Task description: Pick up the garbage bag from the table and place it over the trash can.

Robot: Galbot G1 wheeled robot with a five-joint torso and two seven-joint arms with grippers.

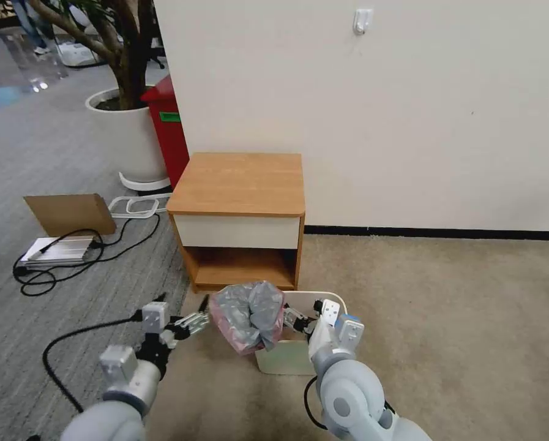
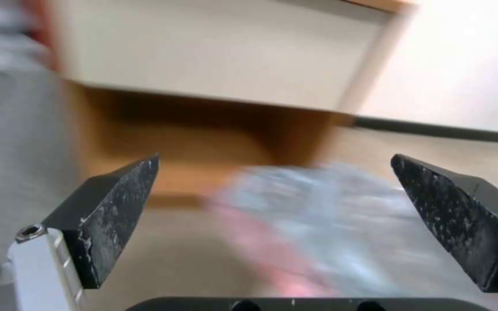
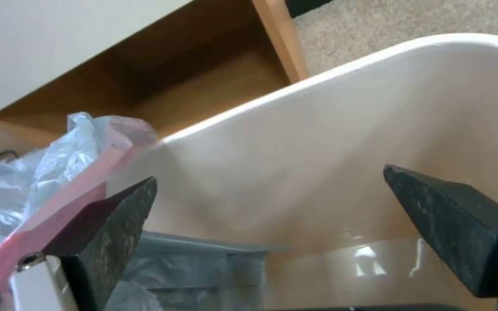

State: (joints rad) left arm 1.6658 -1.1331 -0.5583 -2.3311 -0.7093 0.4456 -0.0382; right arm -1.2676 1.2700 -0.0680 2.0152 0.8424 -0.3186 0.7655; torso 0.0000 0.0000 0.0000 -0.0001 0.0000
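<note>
The garbage bag (image 1: pixel 250 315), crinkled grey plastic with pink edges, is bunched over the left end of the cream trash can (image 1: pixel 289 361). The can stands on the floor in front of the table (image 1: pixel 240 180), whose top is bare. My left gripper (image 1: pixel 193 320) is open just left of the bag and holds nothing. From the left wrist, the bag (image 2: pixel 330 224) lies ahead of the open gripper (image 2: pixel 275 160). My right gripper (image 1: pixel 294 320) is open at the can's mouth. Between its spread tips (image 3: pixel 271 173) are the can's inner wall (image 3: pixel 376 108) and the bag (image 3: pixel 59 181).
A white planter (image 1: pixel 124 138) with a tree and a tall red bin (image 1: pixel 167 131) stand left of the table. A cardboard piece (image 1: pixel 72 213), a flat device (image 1: pixel 57 251) and black cables (image 1: pixel 66 349) lie on the grey floor at left. Beige carpet stretches to the right.
</note>
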